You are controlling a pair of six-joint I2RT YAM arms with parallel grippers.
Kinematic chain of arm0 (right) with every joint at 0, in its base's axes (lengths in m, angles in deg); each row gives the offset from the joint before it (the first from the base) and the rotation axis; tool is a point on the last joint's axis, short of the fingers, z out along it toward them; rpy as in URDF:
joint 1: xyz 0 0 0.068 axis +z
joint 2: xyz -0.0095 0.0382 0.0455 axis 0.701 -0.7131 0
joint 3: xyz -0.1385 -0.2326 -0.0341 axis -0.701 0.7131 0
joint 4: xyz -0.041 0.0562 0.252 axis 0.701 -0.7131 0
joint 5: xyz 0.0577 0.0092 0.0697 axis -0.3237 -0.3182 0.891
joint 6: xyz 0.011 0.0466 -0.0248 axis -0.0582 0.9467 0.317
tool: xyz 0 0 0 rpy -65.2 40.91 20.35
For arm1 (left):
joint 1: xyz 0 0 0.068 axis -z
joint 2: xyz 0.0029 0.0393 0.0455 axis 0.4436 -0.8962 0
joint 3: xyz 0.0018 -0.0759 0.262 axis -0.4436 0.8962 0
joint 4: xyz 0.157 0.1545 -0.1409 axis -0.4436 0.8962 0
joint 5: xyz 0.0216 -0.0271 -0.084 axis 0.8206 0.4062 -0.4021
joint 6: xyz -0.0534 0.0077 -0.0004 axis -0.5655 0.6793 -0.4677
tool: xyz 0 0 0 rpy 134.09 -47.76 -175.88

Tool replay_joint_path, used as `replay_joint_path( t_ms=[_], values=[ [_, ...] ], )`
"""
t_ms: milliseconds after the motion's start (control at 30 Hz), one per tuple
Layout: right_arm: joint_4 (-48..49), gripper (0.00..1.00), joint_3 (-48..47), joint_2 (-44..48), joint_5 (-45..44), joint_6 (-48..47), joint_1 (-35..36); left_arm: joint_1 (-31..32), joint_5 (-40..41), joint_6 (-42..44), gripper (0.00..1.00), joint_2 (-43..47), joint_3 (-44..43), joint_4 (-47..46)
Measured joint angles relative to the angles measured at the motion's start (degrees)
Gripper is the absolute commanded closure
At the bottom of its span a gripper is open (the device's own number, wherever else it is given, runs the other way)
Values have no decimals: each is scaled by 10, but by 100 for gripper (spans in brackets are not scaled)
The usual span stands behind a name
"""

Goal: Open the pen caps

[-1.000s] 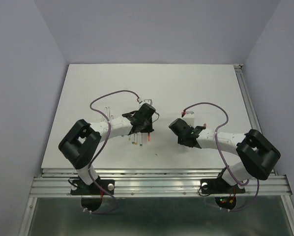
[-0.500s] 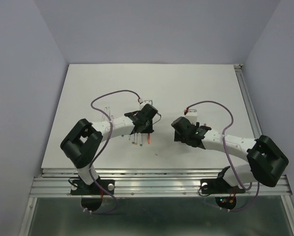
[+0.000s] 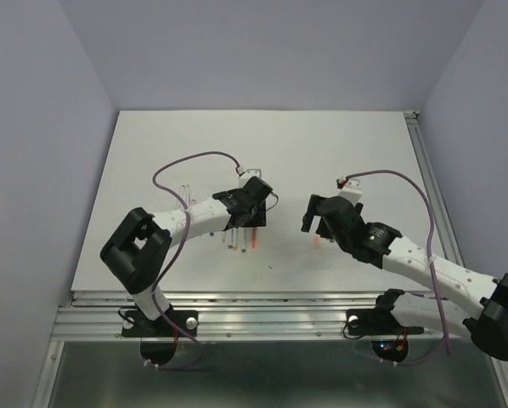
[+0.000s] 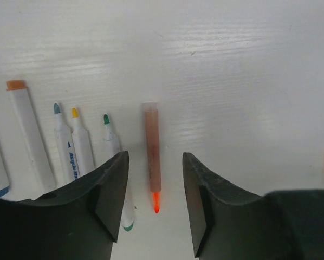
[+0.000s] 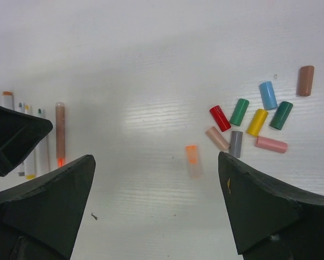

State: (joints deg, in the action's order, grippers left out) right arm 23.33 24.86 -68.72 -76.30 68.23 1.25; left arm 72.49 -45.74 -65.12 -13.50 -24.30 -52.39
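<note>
Stubby, smooth plastic pen caps (image 5: pixel 257 122) sit in a loose cluster on the white table (image 5: pixel 151 49), with an orange cap (image 5: pixel 191 154) lying near them. The right gripper (image 5: pixel 156 157) is spread wide. The left gripper (image 4: pixel 154 157) has its jaws parted either side of an uncapped orange pen (image 4: pixel 151 135), just beside a row of pens (image 4: pixel 75 142).

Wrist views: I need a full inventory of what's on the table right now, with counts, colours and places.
Pen caps: nine, red, two green, blue, yellow, grey, pink, tan, brown; loose cluster, right of right wrist view.
Orange cap: one, orange; alone, left of the cluster.
Orange pen: one, brownish barrel, orange tip; lying flat, right end of pen row.
Other pens: five, whitish; row left of it.
Table: one, white.
Left gripper: one, black; open, straddling orange pen, not touching.
Right gripper: one, black; open, empty.
</note>
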Motion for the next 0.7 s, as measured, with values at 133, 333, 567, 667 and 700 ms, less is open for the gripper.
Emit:
replay_joint_path(
  t_ms=[133,333,567,667,700],
  values=[
    [-2,0,0,36,-12,11,0,0,19,12,1,62,-1,12],
    [-52,0,-3,55,-62,47,0,-11,99,13,1,226,-1,16],
    [-118,0,-33,71,-123,103,0,-186,113,5,1,368,56,-9],
    [-133,0,-34,90,-151,125,0,-245,112,3,1,378,74,-2],
    [-137,0,-34,93,-157,130,0,-258,106,2,1,378,76,2]
  ],
)
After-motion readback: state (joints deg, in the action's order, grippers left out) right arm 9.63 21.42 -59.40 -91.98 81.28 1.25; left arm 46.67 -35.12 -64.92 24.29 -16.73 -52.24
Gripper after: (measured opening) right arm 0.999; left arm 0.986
